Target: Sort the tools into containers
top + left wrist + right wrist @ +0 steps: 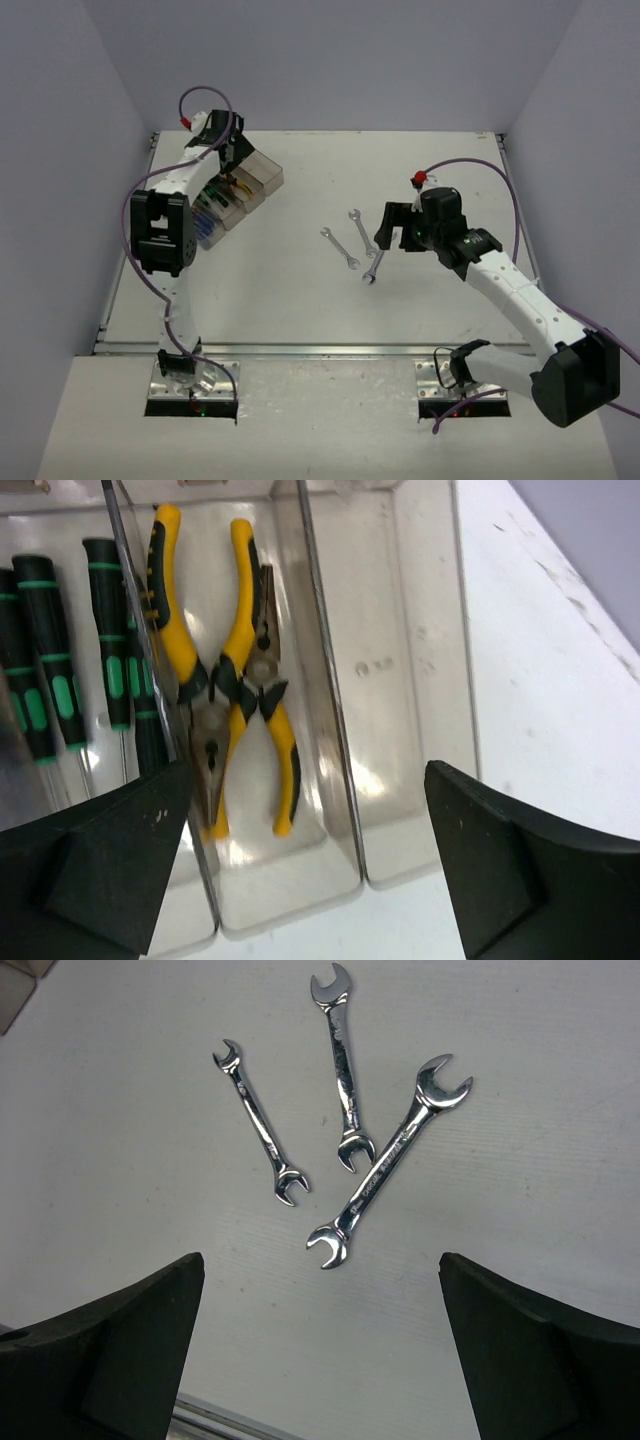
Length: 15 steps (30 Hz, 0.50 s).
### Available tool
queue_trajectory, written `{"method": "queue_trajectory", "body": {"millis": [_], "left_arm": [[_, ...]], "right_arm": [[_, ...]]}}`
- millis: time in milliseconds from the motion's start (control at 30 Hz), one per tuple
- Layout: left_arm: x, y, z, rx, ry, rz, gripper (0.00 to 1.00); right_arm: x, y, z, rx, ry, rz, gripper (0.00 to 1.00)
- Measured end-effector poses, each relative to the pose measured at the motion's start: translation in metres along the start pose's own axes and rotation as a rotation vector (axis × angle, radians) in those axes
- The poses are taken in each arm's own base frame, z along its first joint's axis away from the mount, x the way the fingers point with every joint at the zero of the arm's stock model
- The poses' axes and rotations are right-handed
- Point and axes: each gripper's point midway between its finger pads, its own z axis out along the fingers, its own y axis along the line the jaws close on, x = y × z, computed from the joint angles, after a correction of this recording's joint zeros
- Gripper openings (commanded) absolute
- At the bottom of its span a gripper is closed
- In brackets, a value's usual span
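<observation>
— How is the left gripper (310,880) held?

— Its fingers (100,870) are spread wide apart, and nothing is gripped between them. It is held over the bins (266,172), which are placed at the far left of the table (300,300).

— What is seen in the bins?

— Two yellow-black pliers (235,680) are laid in one bin, touching each other. Green-black screwdrivers (60,670) are laid in the bin next to it, and only a clear wall is between them. On the other side of the pliers, one more bin is seen.

— And the right gripper (325,1360)?

— Its fingers (540,1350) are also spread wide, and nothing is held by them. It is held above three silver wrenches (342,1070).

— Where are the wrenches placed?

— They are laid flat on the table, near the middle and well apart from the bins. Two of them are just beside each other at one end, and the third is laid a little to the side. No wrench is touched by the gripper.
</observation>
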Motion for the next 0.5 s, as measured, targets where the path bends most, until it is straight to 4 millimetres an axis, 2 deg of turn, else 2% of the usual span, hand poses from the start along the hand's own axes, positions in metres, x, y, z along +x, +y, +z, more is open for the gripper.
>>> {"method": "queue_trajectory", "body": {"millis": [100,167,233,300,400,500], "left_arm": [[-0.011,-0.006,-0.044,0.096,0.011,0.014,1.00],[-0.031,-0.015,-0.085,0.192,-0.025,0.007,1.00],[-0.047,-0.018,-0.136,0.313,-0.075,-0.003,1.00],[-0.051,-0.005,-0.198,0.428,-0.122,-0.010,1.00],[-0.042,0.022,-0.287,0.617,-0.210,-0.024,1.00],[-0.018,0.056,-0.342,0.763,-0.259,-0.017,1.00]], "right_arm": [[0.005,-0.006,0.008,0.033,0.022,0.012,0.99],[0.010,-0.012,0.015,0.065,0.044,0.023,0.99],[0.017,-0.020,0.022,0.115,0.076,0.039,0.99],[0.025,-0.031,0.032,0.181,0.115,0.053,0.99],[0.035,-0.046,0.045,0.281,0.178,0.073,0.97],[0.043,-0.052,0.056,0.327,0.217,0.096,0.89]]}}
